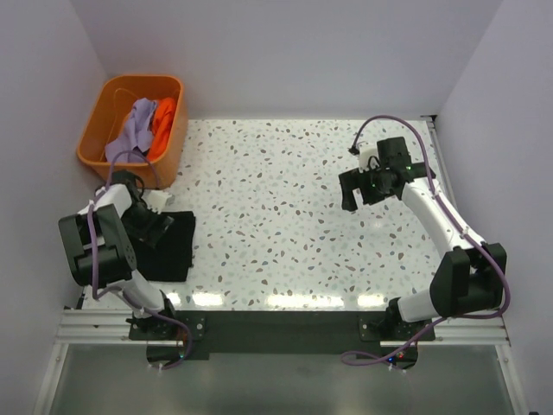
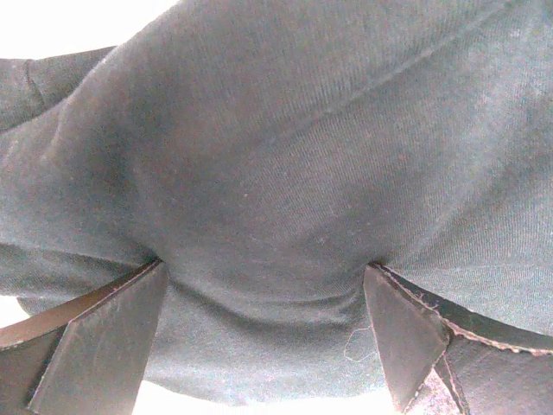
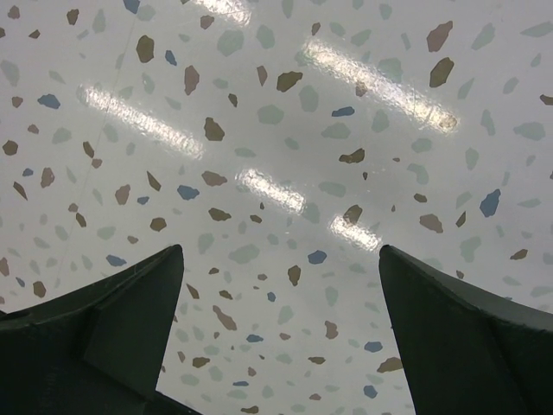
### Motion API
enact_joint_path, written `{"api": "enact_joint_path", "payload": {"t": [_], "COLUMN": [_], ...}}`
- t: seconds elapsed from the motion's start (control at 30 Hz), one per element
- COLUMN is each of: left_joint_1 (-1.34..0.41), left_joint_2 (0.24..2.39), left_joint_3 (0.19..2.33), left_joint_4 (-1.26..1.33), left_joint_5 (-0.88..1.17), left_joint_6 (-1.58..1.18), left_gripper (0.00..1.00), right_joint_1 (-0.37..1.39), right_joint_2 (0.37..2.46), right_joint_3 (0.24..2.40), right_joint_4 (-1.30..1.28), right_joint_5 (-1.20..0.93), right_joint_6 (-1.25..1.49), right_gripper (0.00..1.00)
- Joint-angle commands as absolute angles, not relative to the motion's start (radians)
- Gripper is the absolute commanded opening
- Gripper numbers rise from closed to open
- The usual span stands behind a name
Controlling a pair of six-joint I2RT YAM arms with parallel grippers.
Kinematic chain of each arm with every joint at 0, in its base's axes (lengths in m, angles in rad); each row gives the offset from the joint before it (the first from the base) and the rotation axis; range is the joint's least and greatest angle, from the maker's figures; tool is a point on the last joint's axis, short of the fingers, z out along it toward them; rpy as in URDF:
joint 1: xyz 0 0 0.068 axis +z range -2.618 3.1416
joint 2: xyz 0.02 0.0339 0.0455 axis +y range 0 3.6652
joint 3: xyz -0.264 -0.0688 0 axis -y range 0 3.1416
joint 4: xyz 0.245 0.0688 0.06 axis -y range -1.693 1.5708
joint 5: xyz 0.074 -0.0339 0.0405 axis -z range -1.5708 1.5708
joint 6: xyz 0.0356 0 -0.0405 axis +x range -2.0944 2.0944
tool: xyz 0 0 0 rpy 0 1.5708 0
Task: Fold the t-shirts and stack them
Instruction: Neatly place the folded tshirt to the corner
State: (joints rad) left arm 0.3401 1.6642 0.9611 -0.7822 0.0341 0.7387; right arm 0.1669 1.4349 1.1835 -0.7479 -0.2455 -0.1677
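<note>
The black t-shirt (image 1: 177, 252) lies at the table's (image 1: 276, 233) 8 o'clock edge, directly beneath the left gripper (image 2: 268, 277), whose fingers stand apart and press into the cloth. The right gripper (image 3: 281, 251), also spread, hovers over bare tabletop at 2 o'clock, so the left arm is far nearer.

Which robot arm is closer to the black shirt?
Left. The left gripper is down on the black t-shirt, its fingers spread against the cloth. The right gripper hangs over bare table, far off on the other side.
</note>
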Motion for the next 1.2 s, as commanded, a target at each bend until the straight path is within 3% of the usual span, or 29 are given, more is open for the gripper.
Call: {"api": "enact_joint_path", "payload": {"t": [0.0,0.4,0.7,0.97,1.17], "left_joint_1": [0.393,0.449,0.448,0.44,0.209], "left_joint_2": [1.789,1.876,1.721,1.488,1.41], "left_joint_3": [0.926,1.032,1.118,1.339,1.505], "left_joint_4": [-0.669,-0.67,-0.8,-0.997,-1.039], "left_joint_5": [-0.212,-0.215,-0.077,0.09,0.084], "left_joint_6": [0.925,0.9,0.802,0.701,0.55], "left_gripper": [1.0,0.99,1.0,1.0,1.0], "right_joint_1": [0.16,0.15,0.15,0.15,0.15], "right_joint_2": [1.436,1.431,1.417,1.385,1.359], "right_joint_3": [1.223,1.219,1.215,1.213,1.204], "right_joint_4": [-0.741,-0.749,-0.744,-0.744,-0.733], "right_joint_5": [-0.256,-0.262,-0.288,-0.305,-0.307], "right_joint_6": [-0.193,-0.199,-0.183,-0.175,-0.175], "right_gripper": [0.99,0.99,0.99,0.99,0.99]}}
